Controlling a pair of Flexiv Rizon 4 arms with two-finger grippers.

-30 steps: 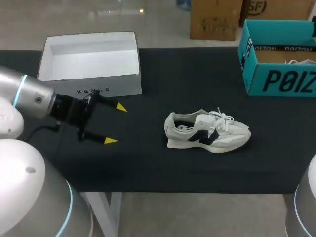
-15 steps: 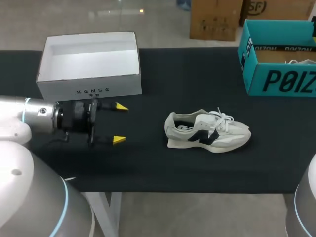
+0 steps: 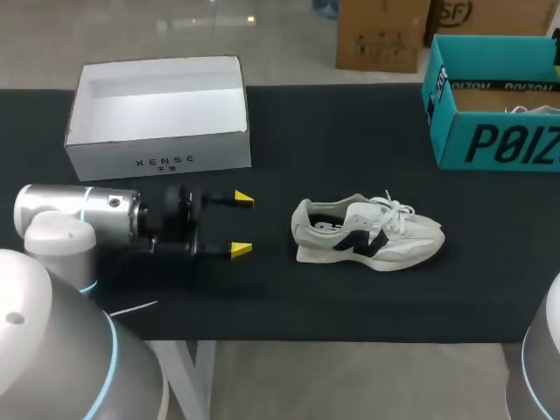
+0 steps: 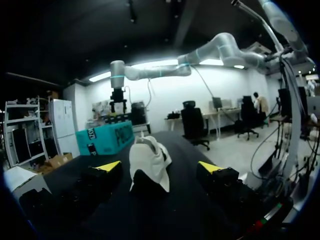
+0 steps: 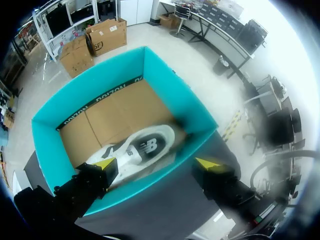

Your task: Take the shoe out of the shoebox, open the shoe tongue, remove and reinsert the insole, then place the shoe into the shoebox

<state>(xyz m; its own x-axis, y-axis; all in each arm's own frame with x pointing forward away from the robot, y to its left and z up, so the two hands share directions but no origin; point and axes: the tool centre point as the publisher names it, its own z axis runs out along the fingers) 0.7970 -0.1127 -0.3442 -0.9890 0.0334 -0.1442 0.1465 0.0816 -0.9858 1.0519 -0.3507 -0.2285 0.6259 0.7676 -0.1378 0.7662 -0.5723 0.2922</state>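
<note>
A white-and-grey sneaker (image 3: 367, 232) with a dark side mark lies on its sole on the black table, toe pointing right. My left gripper (image 3: 241, 225) hovers just left of its heel, open and empty. In the left wrist view the sneaker's heel (image 4: 150, 160) sits a short way ahead of the open left gripper (image 4: 160, 167), in line with the gap. The teal shoebox (image 3: 494, 96) stands at the back right. My right gripper (image 5: 157, 164) hangs open above the teal shoebox (image 5: 170, 85), over a second white sneaker (image 5: 135, 152) inside it.
An open white box (image 3: 157, 114) stands at the back left, just behind my left arm. Black tabletop (image 3: 350, 297) shows in front of the sneaker and between it and the teal box.
My left gripper has slid right along the table toward the sneaker's heel and levelled out. The sneaker and both boxes have not moved.
</note>
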